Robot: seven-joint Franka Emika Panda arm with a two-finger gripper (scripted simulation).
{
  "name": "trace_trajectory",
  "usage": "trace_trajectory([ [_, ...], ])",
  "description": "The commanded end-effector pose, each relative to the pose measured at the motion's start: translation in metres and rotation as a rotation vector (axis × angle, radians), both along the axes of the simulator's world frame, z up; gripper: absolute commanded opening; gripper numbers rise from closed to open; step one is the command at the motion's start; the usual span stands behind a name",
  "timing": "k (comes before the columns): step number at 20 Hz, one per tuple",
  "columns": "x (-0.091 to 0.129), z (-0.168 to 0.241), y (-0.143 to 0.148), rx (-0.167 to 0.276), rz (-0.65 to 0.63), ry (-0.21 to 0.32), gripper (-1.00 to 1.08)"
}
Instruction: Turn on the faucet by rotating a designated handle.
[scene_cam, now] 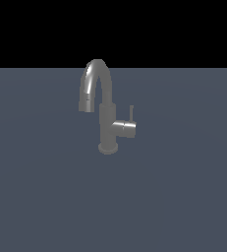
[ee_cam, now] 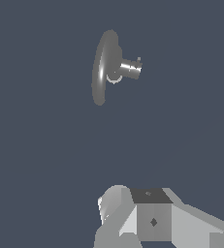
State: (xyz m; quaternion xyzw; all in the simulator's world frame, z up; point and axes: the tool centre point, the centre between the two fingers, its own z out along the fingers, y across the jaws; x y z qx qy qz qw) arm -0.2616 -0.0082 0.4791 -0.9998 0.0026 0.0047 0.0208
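The faucet [scene_cam: 106,120] is grey brushed metal and stands upright on the flat grey-blue surface [scene_cam: 46,187]. Its gooseneck spout [scene_cam: 93,81] arches toward the exterior view's left. The handle [scene_cam: 125,129] is a short horizontal stub pointing to the exterior view's right, with its thin lever pin [scene_cam: 131,112] standing upright. In the wrist view the faucet [ee_cam: 104,68] shows from above with the handle [ee_cam: 130,69] sticking out sideways. The gripper [ee_cam: 150,208] shows only as grey blocks at the picture's edge, well apart from the faucet. It does not show in the exterior view. It holds nothing that I can see.
Only the grey-blue surface lies around the faucet, ending at a black background [scene_cam: 184,29] behind it.
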Motion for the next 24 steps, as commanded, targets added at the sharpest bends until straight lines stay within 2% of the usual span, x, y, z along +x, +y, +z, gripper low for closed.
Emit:
trace_trajectory([
  [1,0.0,0.0,0.0,0.0,0.0,0.0,-1.0],
  [7,0.005,-0.001,0.0,0.014,-0.015,0.012,-1.0],
  [13,0.02,-0.004,0.0,0.056,-0.059,0.047,-1.0],
  [18,0.04,-0.009,-0.001,0.115,-0.121,0.095,-1.0],
  [24,0.073,-0.02,-0.005,0.213,-0.223,0.175,-1.0],
])
